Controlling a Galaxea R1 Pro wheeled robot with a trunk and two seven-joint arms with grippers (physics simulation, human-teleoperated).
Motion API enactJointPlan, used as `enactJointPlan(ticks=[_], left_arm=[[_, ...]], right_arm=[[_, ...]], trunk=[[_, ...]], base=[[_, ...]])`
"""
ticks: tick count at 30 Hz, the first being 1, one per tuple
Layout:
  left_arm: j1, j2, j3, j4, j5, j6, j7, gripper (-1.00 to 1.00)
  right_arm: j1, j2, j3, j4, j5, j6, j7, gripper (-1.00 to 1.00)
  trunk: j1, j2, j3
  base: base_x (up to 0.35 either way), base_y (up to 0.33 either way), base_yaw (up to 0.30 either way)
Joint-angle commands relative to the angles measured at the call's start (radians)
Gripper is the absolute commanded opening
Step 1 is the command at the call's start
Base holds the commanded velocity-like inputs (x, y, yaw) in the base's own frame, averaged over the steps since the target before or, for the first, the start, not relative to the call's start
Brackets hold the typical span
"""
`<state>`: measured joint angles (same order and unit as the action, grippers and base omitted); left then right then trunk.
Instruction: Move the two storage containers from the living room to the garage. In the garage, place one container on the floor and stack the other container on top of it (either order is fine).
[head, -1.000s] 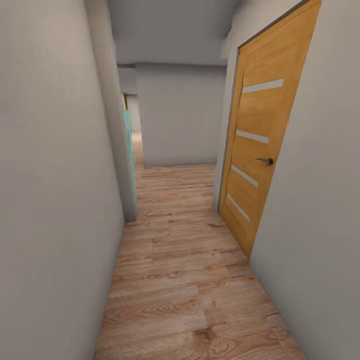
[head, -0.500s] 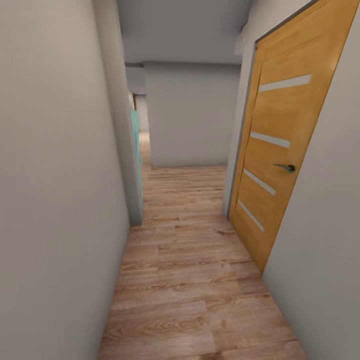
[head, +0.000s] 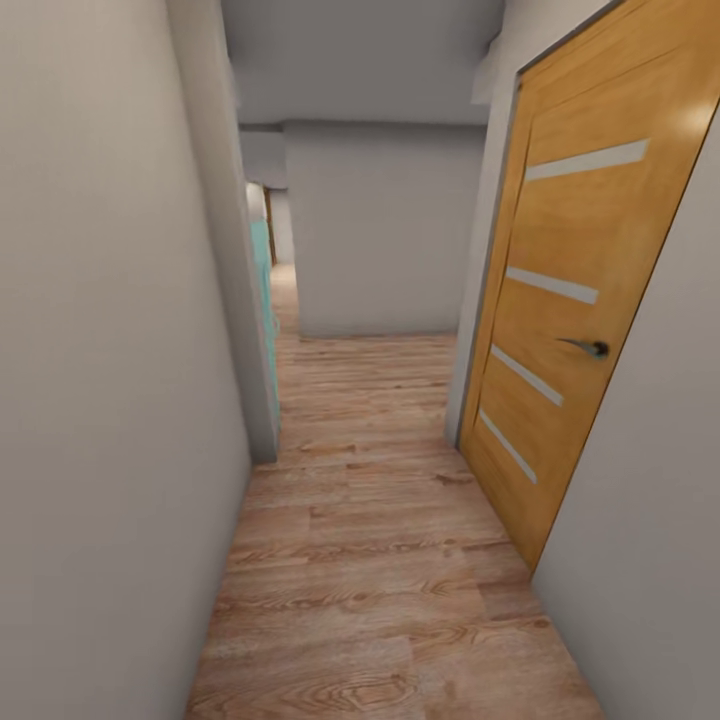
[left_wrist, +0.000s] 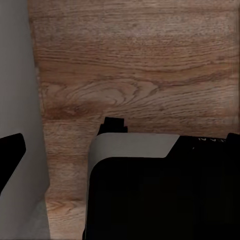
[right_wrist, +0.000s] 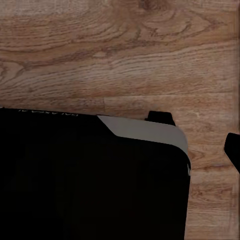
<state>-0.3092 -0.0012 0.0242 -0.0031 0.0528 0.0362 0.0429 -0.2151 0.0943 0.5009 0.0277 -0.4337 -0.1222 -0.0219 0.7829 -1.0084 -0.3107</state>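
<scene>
The two storage containers are out of view, and so are the living room and the garage. I am in a narrow hallway with light wood planks (head: 380, 560) underfoot. In the left wrist view my left gripper (left_wrist: 120, 145) hangs open above the planks and my own dark base (left_wrist: 160, 195), one black fingertip (left_wrist: 10, 150) at the picture's edge, nothing between the fingers. In the right wrist view my right gripper (right_wrist: 120, 150) is likewise open and empty over the base (right_wrist: 90, 180), with a fingertip (right_wrist: 233, 150) at the edge.
A shut orange wooden door (head: 570, 330) with a metal handle (head: 590, 347) stands in the right wall. A pale grey wall (head: 100, 400) runs close on the left, ending at a corner (head: 255, 380) with a teal edge (head: 265, 280) behind. The hallway ends at a grey wall (head: 385, 230).
The whole view has shifted: the camera has moved forward along the hallway, so the orange door looms larger and nearer on the right.
</scene>
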Motion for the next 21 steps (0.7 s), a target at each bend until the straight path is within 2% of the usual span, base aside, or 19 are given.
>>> enactJointPlan(ticks=[1,12,21], left_arm=[[-0.001,0.0,0.002,0.0,0.005,0.004,0.002,1.0],[-0.001,0.004,0.003,-0.001,0.008,0.005,0.003,1.0],[-0.001,0.007,0.003,-0.002,0.012,0.011,0.003,1.0]], right_arm=[[-0.001,0.001,0.008,0.003,-0.008,-0.005,-0.001,1.0],[-0.001,0.001,0.008,0.003,-0.008,-0.005,-0.001,1.0],[-0.001,0.001,0.008,0.003,-0.008,-0.005,-0.001,1.0]], trunk=[[0.001,-0.001,-0.001],[0.001,-0.001,-0.001],[0.001,-0.001,-0.001]], base=[[0.318,-0.116,0.0],[0.318,-0.112,0.0],[0.318,-0.015,0.0]])
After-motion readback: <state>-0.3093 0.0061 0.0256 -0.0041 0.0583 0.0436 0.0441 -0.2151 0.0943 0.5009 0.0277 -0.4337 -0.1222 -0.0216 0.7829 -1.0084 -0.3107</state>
